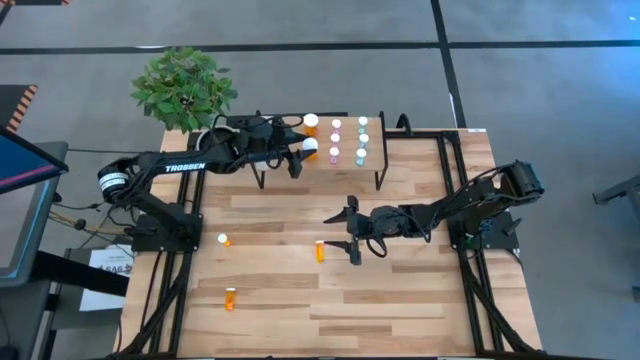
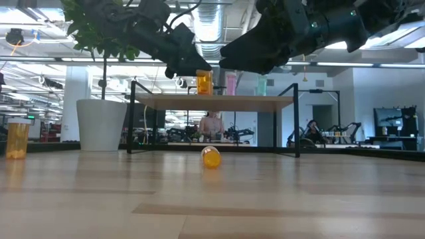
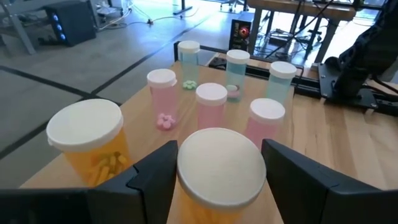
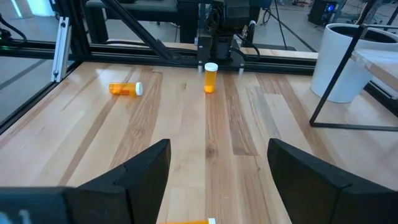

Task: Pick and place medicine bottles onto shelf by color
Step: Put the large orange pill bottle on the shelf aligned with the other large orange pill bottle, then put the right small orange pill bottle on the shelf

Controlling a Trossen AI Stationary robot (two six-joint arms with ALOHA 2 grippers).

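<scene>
The shelf (image 1: 372, 168) stands at the table's far middle. On its top stand a large orange bottle (image 3: 92, 144), pink bottles (image 3: 211, 104) and teal bottles (image 3: 280, 79), all white-capped. My left gripper (image 3: 221, 158) reaches over the shelf's left end and is part open around a second large orange bottle (image 1: 310, 149). My right gripper (image 1: 352, 232) hangs open and empty over the table's middle. A small orange bottle (image 1: 321, 250) lies on its side just beside it, toward the near edge. One orange bottle (image 1: 224, 240) stands at the left and another (image 1: 230, 298) lies at the near left. My left gripper is part open around the large orange bottle at its top, with one finger (image 3: 152, 177) on each side of the white cap (image 3: 217, 163). The fingers come from the table's left, slanting down. The bottle is upright. In the low view its base (image 2: 204, 91) is at the shelf top, but I cannot tell whether it rests there.
A white plant pot (image 2: 101, 124) with a green plant (image 1: 183, 88) stands at the far left, beside the shelf. The shelf's black legs (image 4: 323, 93) rise near my right gripper. People sit in the room behind the table (image 2: 212, 126).
</scene>
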